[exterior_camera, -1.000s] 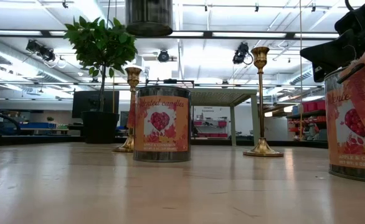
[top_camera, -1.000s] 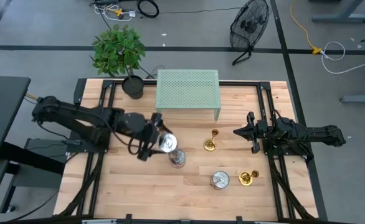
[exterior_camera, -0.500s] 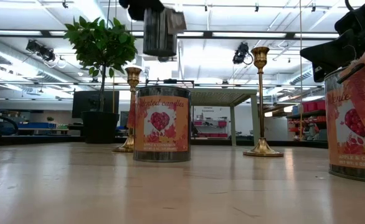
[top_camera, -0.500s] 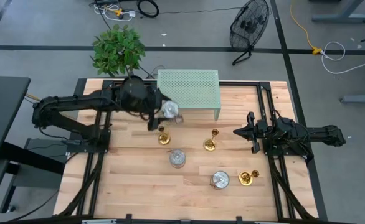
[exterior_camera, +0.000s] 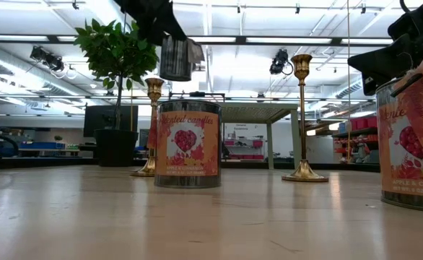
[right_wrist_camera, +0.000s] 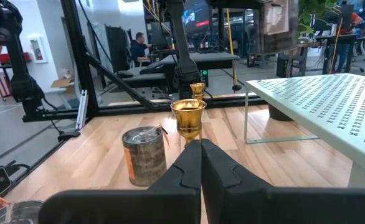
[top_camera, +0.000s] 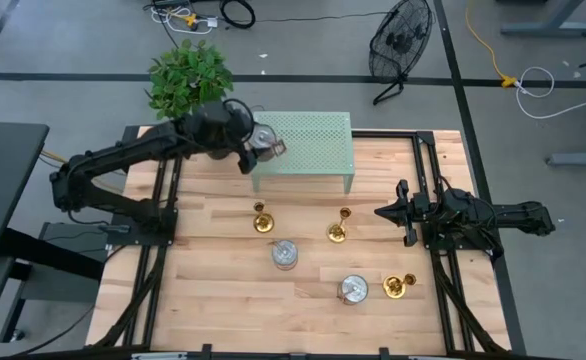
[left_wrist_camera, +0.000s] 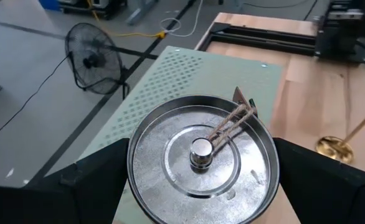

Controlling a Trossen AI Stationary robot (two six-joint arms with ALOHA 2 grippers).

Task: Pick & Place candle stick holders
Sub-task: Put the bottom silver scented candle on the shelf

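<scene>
The left end effector is up in the air over the near left corner of the green perforated shelf, grasping a silver-lidded tin. In the left wrist view the tin's lid fills the gap between the two dark fingers, which are spread wide around its sides; a tag on twine lies across the lid by the knob. In the low view the tin hangs clear of the table, tilted a little.

The three holders all stand upright on the table. One is left of centre, just in front of the shelf. A second stands to its right, near the shelf's right leg. The third is toward the front right. Two more tins rest on the wood: one between and in front of the first two holders, the other just beside the third holder, on its left.

The right end effector waits over the right side of the table, clenched with nothing in it; its wrist view shows the fingers pressed together, pointing at the second holder. A potted plant sits at the back left corner, probably on the table's edge, though the left arm hides its base.
</scene>
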